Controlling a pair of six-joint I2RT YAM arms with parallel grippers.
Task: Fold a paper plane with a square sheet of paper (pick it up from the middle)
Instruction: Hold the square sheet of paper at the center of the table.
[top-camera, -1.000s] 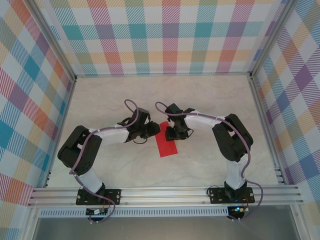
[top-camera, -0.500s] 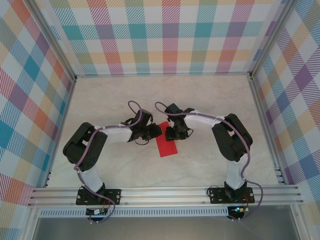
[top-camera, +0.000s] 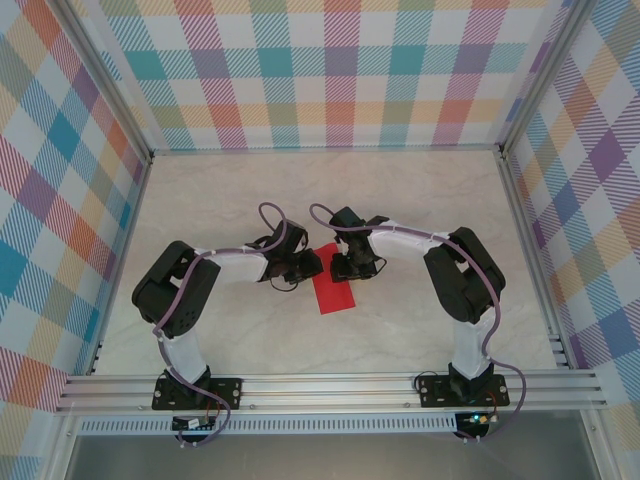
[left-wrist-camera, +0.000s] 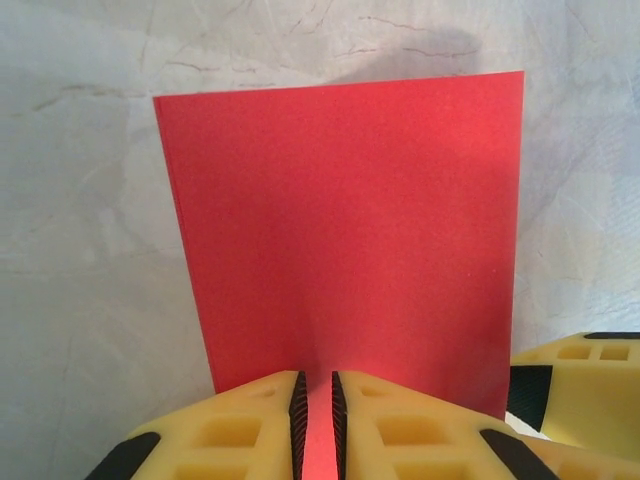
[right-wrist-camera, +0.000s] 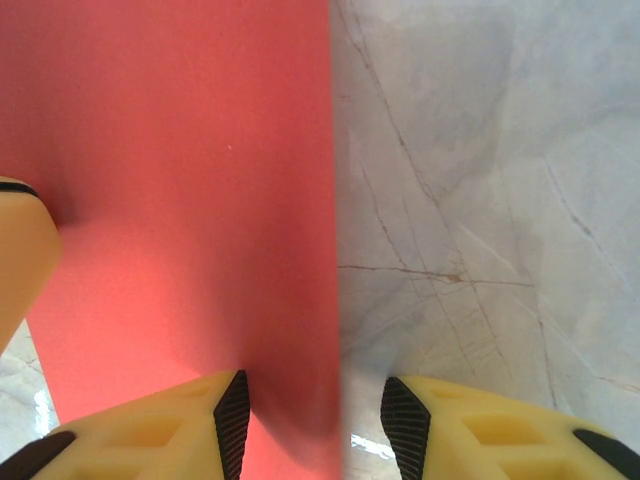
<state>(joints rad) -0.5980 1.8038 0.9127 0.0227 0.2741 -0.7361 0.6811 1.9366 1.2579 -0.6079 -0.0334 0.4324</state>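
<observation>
Reached in from the left with the left gripper, tip set at the left edge of the square sheet of paper. Lay flat on the pale marbled table as a narrow red rectangle, near the middle, between the two arms. From the left wrist, looked down on black pads set only a thin slit apart, with red showing in that slit and the sheet's near edge hidden behind the yellow fingers. Could not tell whether truly pinched or merely poised over the paper. Further right, met the sheet's far end with the right gripper, just beside the left one. Stood open there, jaws well apart, with the sheet's straight right edge running up between them in the right wrist view, one pad over red and the other over bare table. Caught a yellow finger of the other arm at the left border of that view, against the red. Could not tell whether touching.
</observation>
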